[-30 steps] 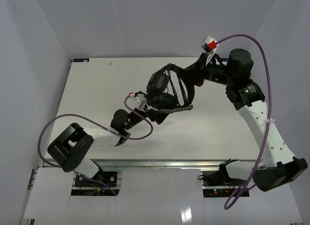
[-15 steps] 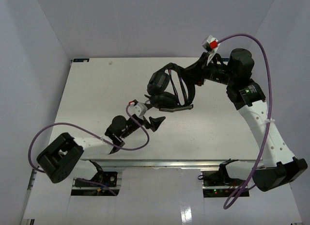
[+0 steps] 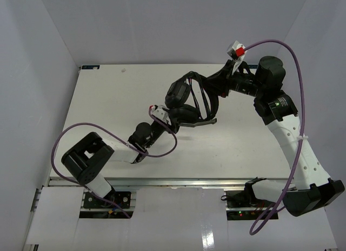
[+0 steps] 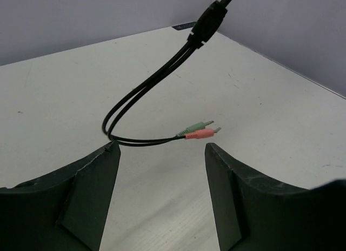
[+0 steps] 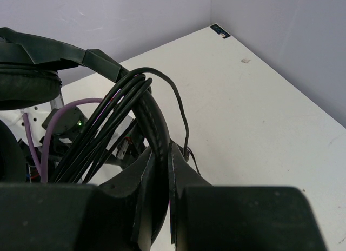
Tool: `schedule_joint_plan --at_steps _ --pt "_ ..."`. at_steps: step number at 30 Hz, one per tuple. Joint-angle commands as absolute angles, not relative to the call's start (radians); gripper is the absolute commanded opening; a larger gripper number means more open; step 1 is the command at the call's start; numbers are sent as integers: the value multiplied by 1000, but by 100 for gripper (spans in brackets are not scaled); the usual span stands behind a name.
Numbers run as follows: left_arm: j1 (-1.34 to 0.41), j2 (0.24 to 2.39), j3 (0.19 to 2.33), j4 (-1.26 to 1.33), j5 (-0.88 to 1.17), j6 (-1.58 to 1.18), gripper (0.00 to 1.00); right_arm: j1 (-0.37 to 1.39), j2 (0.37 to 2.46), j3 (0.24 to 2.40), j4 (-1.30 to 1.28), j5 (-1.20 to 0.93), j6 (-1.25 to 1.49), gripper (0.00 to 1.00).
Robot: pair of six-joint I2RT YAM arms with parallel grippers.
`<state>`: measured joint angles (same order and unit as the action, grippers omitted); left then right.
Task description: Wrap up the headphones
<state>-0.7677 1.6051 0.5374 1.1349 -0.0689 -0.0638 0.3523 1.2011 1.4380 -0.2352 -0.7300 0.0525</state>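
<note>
The black headphones (image 3: 184, 99) are held up over the table's middle, with their thin cable (image 5: 102, 126) wound in several turns round the headband (image 5: 154, 118). My right gripper (image 3: 214, 93) is shut on the headband, which shows pinched between its jaws in the right wrist view (image 5: 162, 153). My left gripper (image 3: 174, 122) is open and empty just below the lower earcup (image 3: 187, 113). In the left wrist view (image 4: 161, 149) the cable's loose end (image 4: 140, 94) hangs in front of the open jaws. It ends in a pink plug (image 4: 201, 134) and a green plug (image 4: 193, 126) near the table.
Purple robot-arm cables (image 3: 298, 88) loop beside the left arm (image 3: 97, 133) and over the right arm. The white table (image 3: 108, 94) is walled by grey panels at the back and sides. Its metal front rail (image 3: 178, 182) runs above the arm bases.
My left arm drew back towards the front, then swung forward again to just under the lower earcup. The right gripper and the headphones have barely moved.
</note>
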Motion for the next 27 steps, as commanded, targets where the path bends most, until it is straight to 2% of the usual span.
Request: schedule_joint_plan --at_steps 1,5,7,12,17,24,27 --pt "-768 1506 452 1226 -57 -128 77 344 1164 1439 -169 -750 79 8" --pt "-769 1366 343 1185 103 -158 88 342 1166 1440 -167 -753 78 8" --pt "-769 1312 307 1140 118 -163 96 342 1166 1442 -167 -753 78 8" --pt "-769 1252 219 1154 75 -181 98 341 1168 1444 -162 -754 85 8" --pt "-769 1378 329 1132 83 -166 98 339 1170 1451 -159 -758 97 8" --pt "-769 1539 496 1157 -285 -106 98 339 1155 1433 -166 -761 92 8" --pt "-767 1583 547 1169 -341 -67 98 337 1155 1430 -163 -762 88 8"
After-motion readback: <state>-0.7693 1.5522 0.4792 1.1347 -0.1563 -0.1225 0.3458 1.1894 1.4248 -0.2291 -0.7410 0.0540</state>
